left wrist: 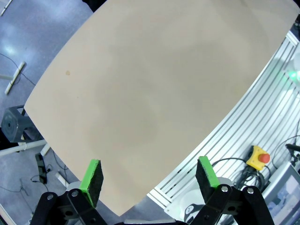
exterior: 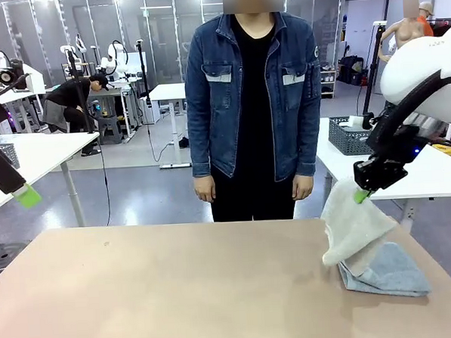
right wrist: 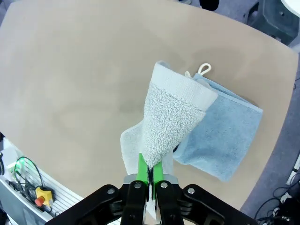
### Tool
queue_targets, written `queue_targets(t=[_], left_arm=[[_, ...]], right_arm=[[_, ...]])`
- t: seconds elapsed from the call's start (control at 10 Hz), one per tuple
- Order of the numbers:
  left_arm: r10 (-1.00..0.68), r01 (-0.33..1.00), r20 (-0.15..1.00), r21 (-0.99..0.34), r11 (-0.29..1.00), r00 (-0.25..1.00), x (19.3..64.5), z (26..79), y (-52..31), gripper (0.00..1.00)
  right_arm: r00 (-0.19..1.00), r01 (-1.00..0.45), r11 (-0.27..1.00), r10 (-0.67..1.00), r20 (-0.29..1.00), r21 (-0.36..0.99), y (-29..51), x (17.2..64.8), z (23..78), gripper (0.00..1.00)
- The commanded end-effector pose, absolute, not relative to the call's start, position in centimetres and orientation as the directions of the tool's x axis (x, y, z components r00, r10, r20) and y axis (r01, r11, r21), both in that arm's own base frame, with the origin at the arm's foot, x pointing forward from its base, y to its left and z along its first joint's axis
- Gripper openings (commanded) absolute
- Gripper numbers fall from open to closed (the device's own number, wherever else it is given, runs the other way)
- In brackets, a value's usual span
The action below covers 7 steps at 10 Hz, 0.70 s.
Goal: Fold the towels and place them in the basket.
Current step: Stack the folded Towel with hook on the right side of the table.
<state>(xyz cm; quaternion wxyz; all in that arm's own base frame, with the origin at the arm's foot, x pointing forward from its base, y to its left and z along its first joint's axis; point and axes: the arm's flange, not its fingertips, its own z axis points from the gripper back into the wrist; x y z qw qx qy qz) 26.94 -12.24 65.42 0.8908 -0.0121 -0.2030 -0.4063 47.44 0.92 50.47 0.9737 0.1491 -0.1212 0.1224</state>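
The right gripper [right wrist: 149, 174] pinches the white towel [right wrist: 171, 110], which hangs lengthwise down onto the flat blue towel [right wrist: 229, 136]. The left gripper [left wrist: 149, 176] gapes, holding nothing.

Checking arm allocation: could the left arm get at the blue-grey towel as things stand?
Probably not directly: the left end effector sits at the far side, and the cream towel, held by the right end effector, drapes over the blue-grey towel.

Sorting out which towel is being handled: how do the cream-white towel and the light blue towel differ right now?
The cream-white towel hangs lifted, pinched at one edge by the right gripper, which is shut on it; the light blue towel lies flat and folded on the table. The cream-white towel drapes in a loose cone, its lower end on the light blue towel. Both are small terry towels at the table's right end.
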Motion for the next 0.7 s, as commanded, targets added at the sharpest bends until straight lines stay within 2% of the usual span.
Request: queue_targets(t=[0.0,0.2,0.6], left_arm=[[-0.718,0.726,0.384,0.154,0.670,0.581,27.0,65.2,-12.3,1.00],[-0.718,0.726,0.384,0.154,0.670,0.581,27.0,65.2,-12.3,1.00],[-0.718,0.726,0.384,0.154,0.670,0.581,27.0,65.2,-12.3,1.00]], right_arm=[[0.944,-0.271,0.909,0.186,0.274,0.317,-0.6,48.7,47.9,0.04],[0.945,-0.280,0.899,0.196,0.262,0.336,-1.6,49.9,44.7,0.04],[0.945,-0.278,0.946,0.238,0.225,0.169,-5.2,50.0,41.0,0.04]])
